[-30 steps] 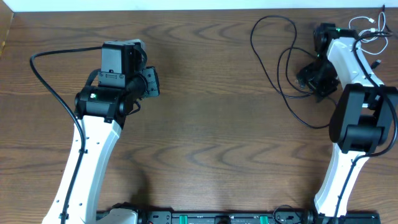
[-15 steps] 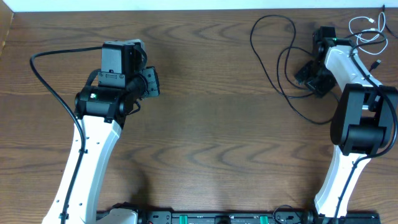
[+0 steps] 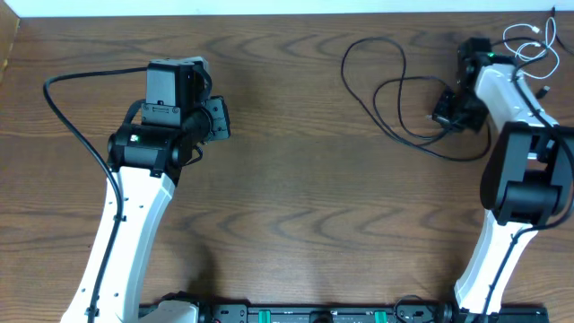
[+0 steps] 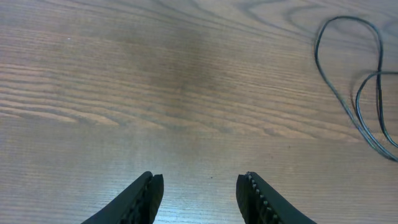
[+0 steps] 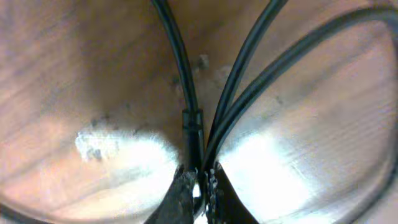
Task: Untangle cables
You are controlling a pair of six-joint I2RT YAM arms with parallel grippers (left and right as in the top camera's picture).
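Note:
The long black cable (image 3: 344, 65) lies in loose loops on the wood table at the back right. My right gripper (image 3: 446, 109) is shut on it at the loops' right end. In the right wrist view the jaws (image 5: 199, 180) pinch together on black cable (image 5: 177, 56) strands that fan out ahead. The white cable (image 3: 529, 40) coils in small loops at the far right corner, behind the right arm. My left gripper (image 3: 220, 118) hovers open over bare table at the left, holding nothing (image 4: 200, 183). Part of the black cable (image 4: 320, 62) shows at the upper right of its view.
A thicker black wire (image 3: 67, 117) arcs from the left arm toward the table's left side. The table's back edge meets a white strip (image 3: 179, 7). A black rig (image 3: 296, 314) runs along the front edge between the arm bases.
My right gripper has shut on the black cable and shifted slightly toward the back. The cable's loops have slid left across the table. The left arm has not moved.

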